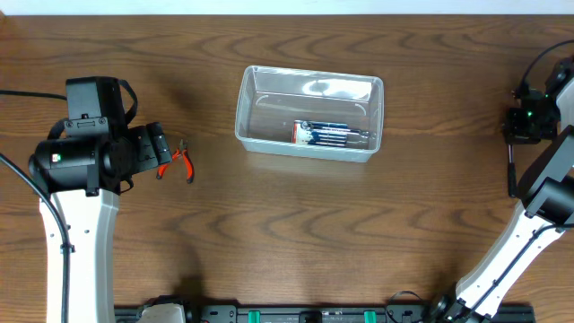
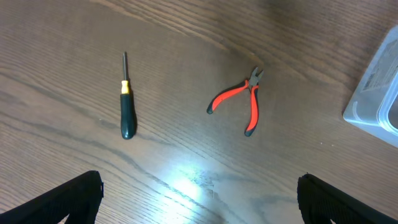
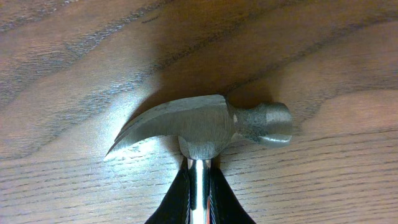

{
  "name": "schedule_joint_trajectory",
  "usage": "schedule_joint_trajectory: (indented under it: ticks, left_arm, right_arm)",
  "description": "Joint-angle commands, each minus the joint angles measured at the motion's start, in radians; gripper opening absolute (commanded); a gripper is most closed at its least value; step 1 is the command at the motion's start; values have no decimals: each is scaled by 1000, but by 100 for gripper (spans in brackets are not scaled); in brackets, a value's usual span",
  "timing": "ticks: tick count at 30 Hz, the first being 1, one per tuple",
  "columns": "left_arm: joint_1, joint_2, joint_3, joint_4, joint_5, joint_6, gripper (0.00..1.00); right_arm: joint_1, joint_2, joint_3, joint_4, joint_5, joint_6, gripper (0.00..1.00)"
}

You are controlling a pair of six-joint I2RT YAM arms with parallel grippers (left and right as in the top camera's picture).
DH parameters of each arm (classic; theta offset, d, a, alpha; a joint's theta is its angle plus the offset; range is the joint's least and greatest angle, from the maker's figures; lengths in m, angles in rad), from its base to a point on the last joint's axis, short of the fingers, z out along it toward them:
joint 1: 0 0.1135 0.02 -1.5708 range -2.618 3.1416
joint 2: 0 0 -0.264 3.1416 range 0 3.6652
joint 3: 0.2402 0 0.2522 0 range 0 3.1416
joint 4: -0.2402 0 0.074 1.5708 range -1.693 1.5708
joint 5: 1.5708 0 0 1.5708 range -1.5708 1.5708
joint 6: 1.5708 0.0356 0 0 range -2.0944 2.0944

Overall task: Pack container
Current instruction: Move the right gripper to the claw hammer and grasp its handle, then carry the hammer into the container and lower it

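The clear plastic container (image 1: 309, 74) stands at the table's middle; its corner shows in the left wrist view (image 2: 378, 93). A dark blue pack (image 1: 332, 135) lies inside it. Red-handled pliers (image 1: 184, 162) lie on the table just right of my left gripper (image 1: 160, 152). In the left wrist view the pliers (image 2: 239, 99) and a black-and-yellow screwdriver (image 2: 126, 99) lie ahead of the left gripper (image 2: 199, 182), which is open and empty above the wood. My right gripper (image 1: 529, 121), at the far right, is shut (image 3: 199, 196) on the steel shaft of a claw hammer (image 3: 205, 121) whose head is on or just above the table.
The brown wooden table (image 1: 296, 233) carries everything. The screwdriver is hidden under the left arm in the overhead view. Black cables run along the left edge (image 1: 27, 94) and by the right arm.
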Motion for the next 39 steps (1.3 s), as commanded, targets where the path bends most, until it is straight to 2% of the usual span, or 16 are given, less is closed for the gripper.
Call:
schedule_joint_trajectory:
  ticks: [1, 7, 12, 17, 22, 28, 39]
  left_arm:
    - [6, 0, 12, -2, -1, 6, 98]
    - [6, 1, 12, 0, -2, 6, 98]
    - [6, 0, 12, 2, -2, 6, 98]
    - [6, 1, 12, 2, -2, 6, 98]
    - [6, 0, 12, 1, -2, 6, 98]
    - [6, 0, 12, 0, -1, 6, 98]
    - [6, 0, 12, 2, -1, 6, 98]
  right_arm:
    - [29, -3, 11, -23, -51, 17, 1]
    - [147, -135, 175, -76, -136, -45, 1]
    - [338, -278, 312, -105, -145, -140, 1]
    - [600, -351, 333, -106, -145, -364, 1]
    - [788, -297, 308, -106, -145, -598, 1]
    - [880, -163, 304, -101, -144, -855, 1]
    - [876, 18, 304, -75, -160, -813, 2]
